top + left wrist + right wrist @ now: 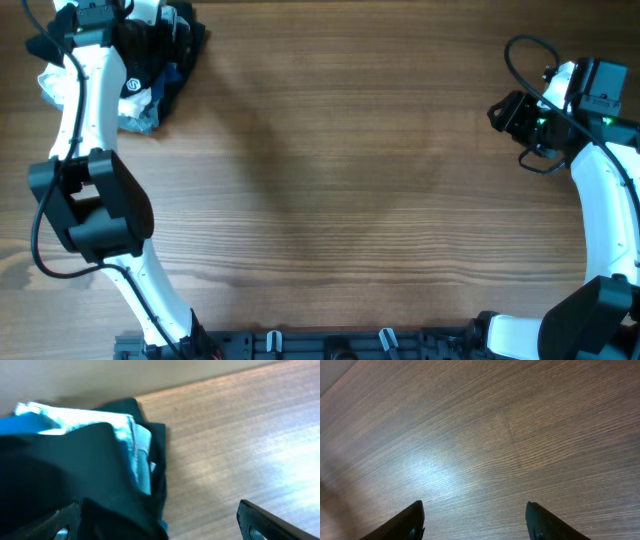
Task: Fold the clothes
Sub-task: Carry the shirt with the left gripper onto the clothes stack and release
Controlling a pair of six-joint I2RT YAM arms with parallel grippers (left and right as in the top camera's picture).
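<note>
Left pincer [156,510] is spread wide, arm stretched long and reaching down onto the clothes [75,480]. Black fabric bunches against one finger and half buries it, heaped over pale blue and white pieces [127,435]. Right pincer [474,506] is only partly open, elbow bent, over bare counter [495,435], well apart from the clothes. The garment's outline is hard to make out.
</note>
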